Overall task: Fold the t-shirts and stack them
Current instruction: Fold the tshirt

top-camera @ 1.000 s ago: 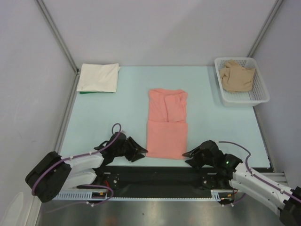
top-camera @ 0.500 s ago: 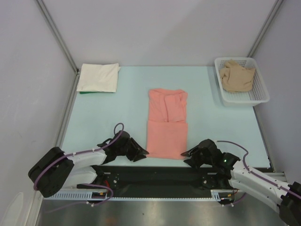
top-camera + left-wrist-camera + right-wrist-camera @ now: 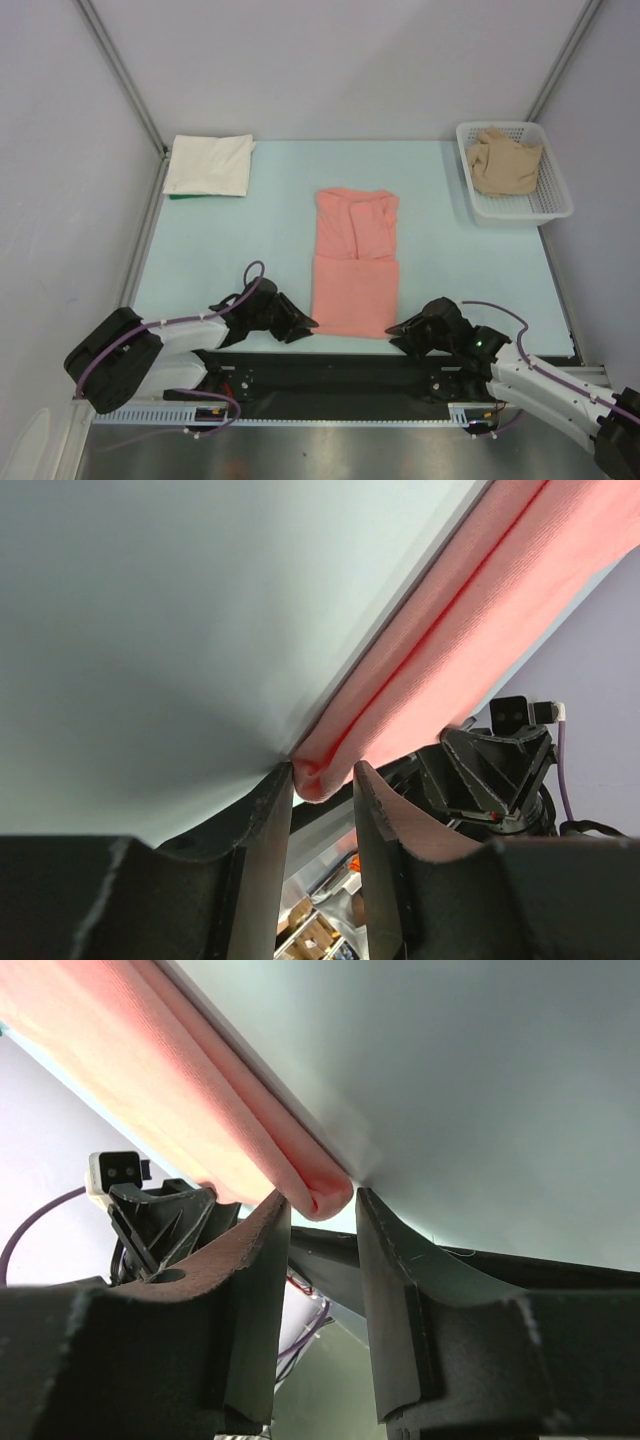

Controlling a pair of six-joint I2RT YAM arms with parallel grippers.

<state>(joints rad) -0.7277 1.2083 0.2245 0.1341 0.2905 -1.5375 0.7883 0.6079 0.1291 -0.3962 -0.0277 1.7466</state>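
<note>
**Salmon-pink t-shirt [image 3: 355, 265] lies folded mid-surface, with my two pincers at its near corners**

It lies flat as a long rectangle in the middle of the pale green surface [image 3: 220, 250], its upper part folded in on itself and its near hem close to my arm bases.

My left pincer [image 3: 305, 325] sits low on the surface at the near left corner. In the left wrist view its fingers [image 3: 268, 810] are parted, and the rolled pink edge pokes in between the tips without being squeezed.

My right pincer [image 3: 392, 328] mirrors this at the near right corner. It is also parted, with the rounded corner of cloth sitting loose between its fingers [image 3: 385, 1260].

The cream-white t-shirt [image 3: 209, 165] lies folded at the far left corner. The tan-beige t-shirt [image 3: 505, 160] sits crumpled in the white mesh basket [image 3: 560, 205] at far right.
</note>
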